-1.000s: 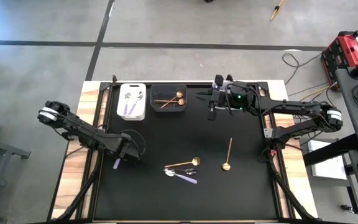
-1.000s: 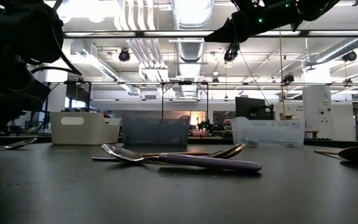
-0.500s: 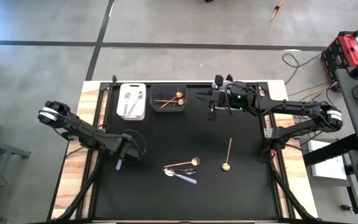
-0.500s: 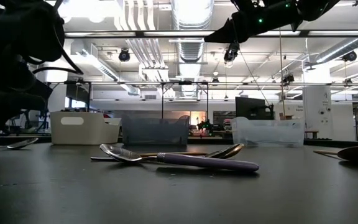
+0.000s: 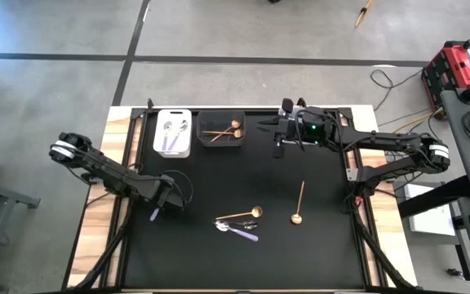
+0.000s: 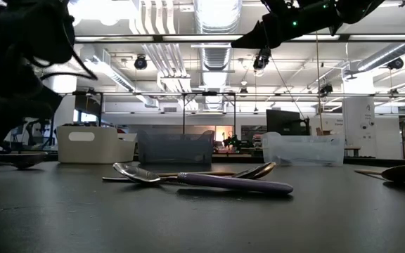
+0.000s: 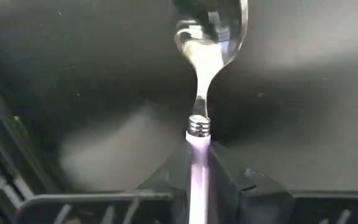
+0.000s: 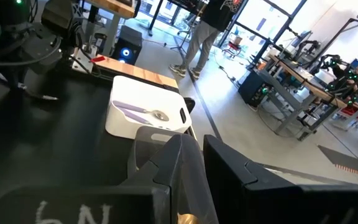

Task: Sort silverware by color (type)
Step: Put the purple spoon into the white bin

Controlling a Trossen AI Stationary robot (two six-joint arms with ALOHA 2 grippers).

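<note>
My left gripper (image 5: 161, 207) stands at the table's left, pointing down and shut on a lilac-handled silver spoon (image 7: 209, 37). The spoon's bowl (image 6: 20, 160) is low over the mat. My right gripper (image 5: 277, 148) hangs level, high over the far side, facing the bins; its fingers are close together with a gold glint (image 8: 188, 218) between them. On the mat's middle lie a gold spoon (image 5: 241, 215), a lilac-handled spoon (image 6: 230, 183) and a silver one (image 5: 250, 224). Another gold spoon (image 5: 299, 204) lies to the right. My left gripper pinches the spoon's lilac handle (image 7: 197, 163) between its two fingers, just behind the metal collar. The fingers come from above and point down. The bowl end reaches out ahead of them, close to the mat; whether it rests there I cannot tell. My right gripper holds nothing; the gold glint between the fingers is a spoon in the dark bin beyond.
At the far edge stand a white bin (image 5: 172, 133) with lilac-handled spoons, a dark bin (image 5: 222, 131) with gold spoons, and a clear bin (image 6: 303, 149) under the right arm. Black frame rails run along the mat's sides.
My left gripper has stayed in place and shut on the lilac spoon's handle. The right arm has kept still.
</note>
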